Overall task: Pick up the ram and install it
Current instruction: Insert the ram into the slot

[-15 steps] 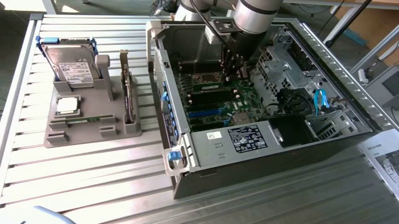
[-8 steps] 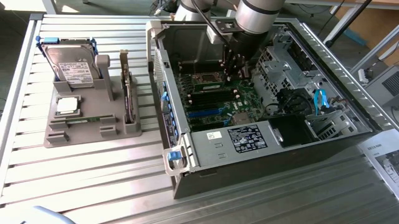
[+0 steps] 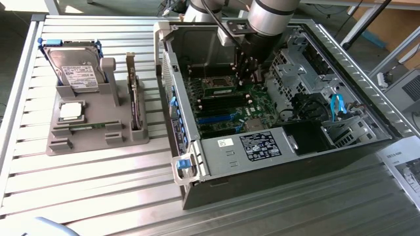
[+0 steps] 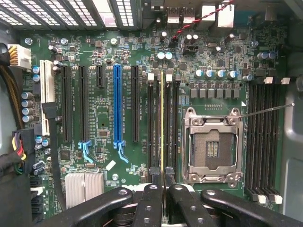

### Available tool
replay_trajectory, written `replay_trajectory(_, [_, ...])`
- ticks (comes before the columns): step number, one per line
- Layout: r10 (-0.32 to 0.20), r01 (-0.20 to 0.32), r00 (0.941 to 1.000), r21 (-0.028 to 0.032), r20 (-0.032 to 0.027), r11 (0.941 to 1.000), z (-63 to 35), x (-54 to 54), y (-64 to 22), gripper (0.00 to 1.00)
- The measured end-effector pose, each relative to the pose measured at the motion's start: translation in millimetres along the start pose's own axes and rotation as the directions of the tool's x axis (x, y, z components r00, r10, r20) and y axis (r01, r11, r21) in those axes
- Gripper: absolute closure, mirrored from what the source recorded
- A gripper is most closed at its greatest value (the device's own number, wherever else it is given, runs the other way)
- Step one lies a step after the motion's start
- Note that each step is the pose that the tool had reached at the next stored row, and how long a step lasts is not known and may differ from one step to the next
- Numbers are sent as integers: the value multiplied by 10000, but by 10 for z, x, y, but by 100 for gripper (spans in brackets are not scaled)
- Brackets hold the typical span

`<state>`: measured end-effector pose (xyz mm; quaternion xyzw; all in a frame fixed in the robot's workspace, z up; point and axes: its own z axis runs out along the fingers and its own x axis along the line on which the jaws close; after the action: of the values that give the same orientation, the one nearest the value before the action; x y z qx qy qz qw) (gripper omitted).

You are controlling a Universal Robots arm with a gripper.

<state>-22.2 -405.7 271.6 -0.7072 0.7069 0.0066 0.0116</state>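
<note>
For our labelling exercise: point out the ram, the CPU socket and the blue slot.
ram (image 4: 162, 123): wrist view, edge facing the camera.
CPU socket (image 4: 212, 146): wrist view, pin field.
blue slot (image 4: 117, 104): wrist view, mid-length.

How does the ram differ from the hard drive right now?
The ram is a thin stick, the hard drive a silver box with a white label. The ram is clamped in the gripper inside the case, over the memory slots; the hard drive stands in the grey holder outside.

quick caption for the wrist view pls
Pincer gripping the ram edge-on, lined up with the memory slots beside the empty processor socket.
</note>
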Motion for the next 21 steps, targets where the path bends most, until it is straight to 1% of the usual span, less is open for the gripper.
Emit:
replay_trajectory(4, [38, -38, 10000, 1, -1, 10000, 0, 0, 0, 88])
replay_trajectory(8, [182, -182, 9998, 4, -2, 9998, 0, 0, 0, 88])
replay_trajectory(12, [191, -191, 9998, 4, -2, 9998, 2, 0, 0, 88])
replay_trajectory(21, [191, -191, 9998, 5, -1, 9998, 76, 2, 1, 88])
